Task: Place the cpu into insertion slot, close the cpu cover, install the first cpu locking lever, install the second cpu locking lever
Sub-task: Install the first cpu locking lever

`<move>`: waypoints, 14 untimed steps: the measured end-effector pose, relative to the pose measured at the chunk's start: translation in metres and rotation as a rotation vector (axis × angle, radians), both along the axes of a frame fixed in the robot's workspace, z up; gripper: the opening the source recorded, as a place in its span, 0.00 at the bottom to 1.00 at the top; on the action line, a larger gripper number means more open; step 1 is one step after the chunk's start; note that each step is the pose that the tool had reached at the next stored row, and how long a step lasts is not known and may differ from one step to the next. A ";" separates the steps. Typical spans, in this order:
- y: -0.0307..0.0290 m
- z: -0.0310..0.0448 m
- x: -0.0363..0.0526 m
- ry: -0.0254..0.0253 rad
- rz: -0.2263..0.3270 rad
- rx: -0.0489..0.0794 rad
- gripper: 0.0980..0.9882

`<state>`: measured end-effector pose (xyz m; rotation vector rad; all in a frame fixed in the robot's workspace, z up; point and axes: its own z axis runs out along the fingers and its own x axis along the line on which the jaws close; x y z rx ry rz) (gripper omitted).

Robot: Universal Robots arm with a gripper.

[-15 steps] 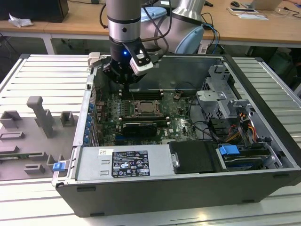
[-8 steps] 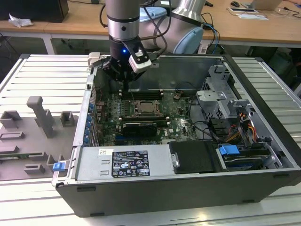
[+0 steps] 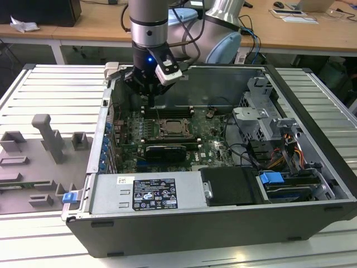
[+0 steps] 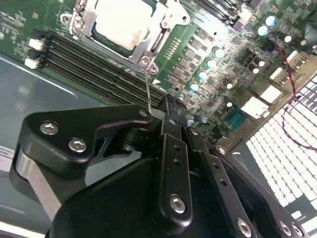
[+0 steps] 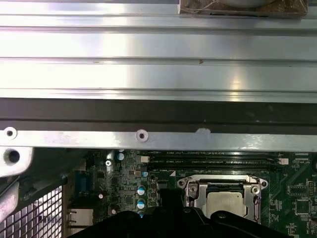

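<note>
The chip [image 4: 124, 25] sits in its socket [image 3: 177, 135], in the middle of the green board [image 4: 184, 35]. The metal cover [image 4: 148, 47] looks to lie flat around it. In the exterior view the gripper [image 3: 152, 97] hangs just past the far left corner of the socket. In the second wrist view its fingers [image 4: 166, 111] look pressed together, and they seem to pinch the tip of a thin wire lever [image 4: 148, 87]. That lever runs from a corner of the cover up to the fingers.

I think the job in hand is the first lever. The pinch should be firm, because the wire is thin and springy. A slow, round swing is best, down and under its hook. The long black slots [image 4: 94, 62] are close, so mind them.

I count one chip, one socket, one cover, one lever that I can see, and one gripper.
</note>
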<state>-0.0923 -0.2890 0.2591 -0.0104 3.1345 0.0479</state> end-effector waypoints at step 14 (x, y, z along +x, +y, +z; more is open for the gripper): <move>-0.0001 -0.0057 0.0391 0.0074 0.000 0.041 0.01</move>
